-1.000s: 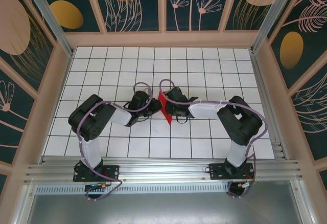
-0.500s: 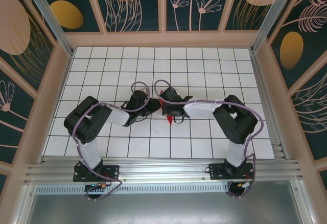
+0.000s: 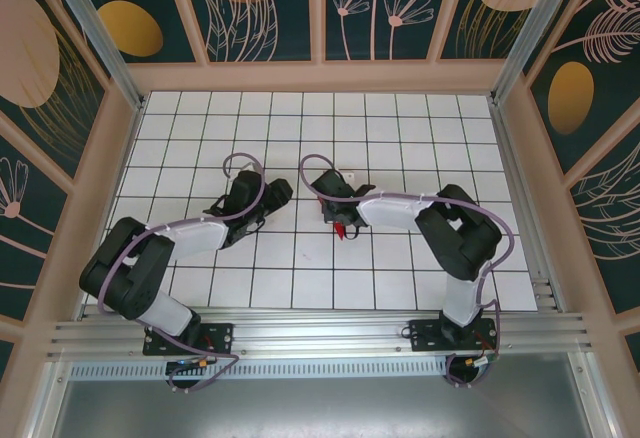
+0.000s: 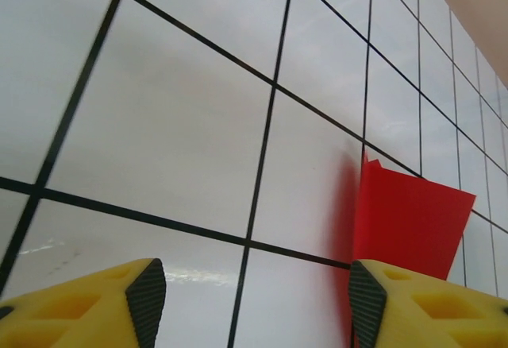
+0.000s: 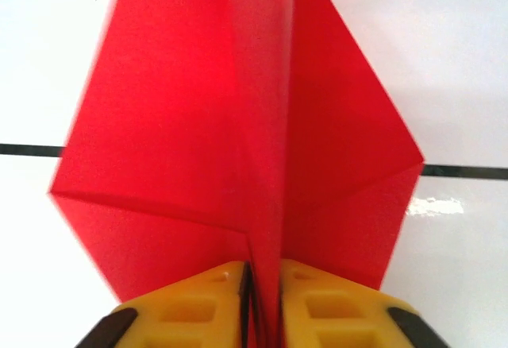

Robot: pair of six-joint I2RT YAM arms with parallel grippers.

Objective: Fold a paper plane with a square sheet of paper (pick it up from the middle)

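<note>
Near the middle of the white grid table [image 3: 400,148], the right gripper [image 3: 340,220] has its jaws pressed together on the red paper [image 3: 343,230], which shows from above as a small red sliver at the gripper's tip. On the right wrist camera the two yellow fingers [image 5: 198,312] meet on the paper's centre ridge, with nothing between them but the fold itself. The paper spreads away from them as two slanted wings that narrow toward the top of that view, lying across a black grid line. The left gripper [image 3: 278,192] sits apart to the left and holds nothing. Its wrist camera shows its yellow fingers [image 4: 119,300] spread wide over bare tile, with the paper standing upright beyond the right-hand finger, outside the gap.
</note>
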